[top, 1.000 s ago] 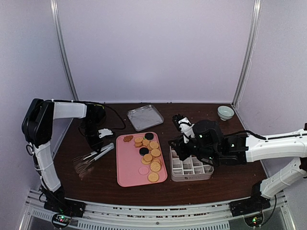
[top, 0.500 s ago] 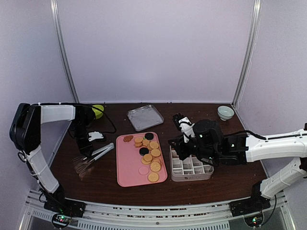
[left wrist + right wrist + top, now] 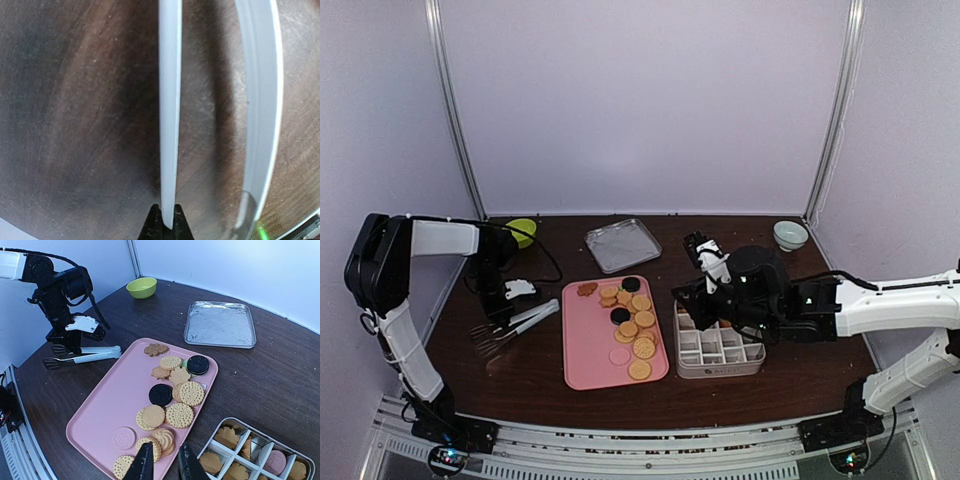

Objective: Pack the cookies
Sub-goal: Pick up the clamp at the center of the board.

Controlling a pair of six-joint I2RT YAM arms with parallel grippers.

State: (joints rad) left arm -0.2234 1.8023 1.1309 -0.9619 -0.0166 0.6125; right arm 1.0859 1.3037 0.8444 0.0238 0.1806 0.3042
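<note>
Lifting off the dark table [image 3: 800, 385]: the main hazard. Pink tray [image 3: 582, 350] mid-table, easily shoved by a low sweep. Just right of it the divided box [image 3: 720, 372], part filled, right gripper [image 3: 165, 466] above its far-left corner, fingers slightly apart and empty. Left of the tray the tongs [image 3: 518, 320], clamped by one blade only in the left gripper [image 3: 167, 222]: liable to twist, slip. Cookies [image 3: 632, 318] loose on the tray's right half, easily scattered.

Readable text: none in any view | compartment box [image 3: 720, 369]: small dark marking on its front wall, too small to read | black cookies [image 3: 160, 394] and pink cookie [image 3: 124, 438]: embossed surface patterns, no letters can be made out
</note>
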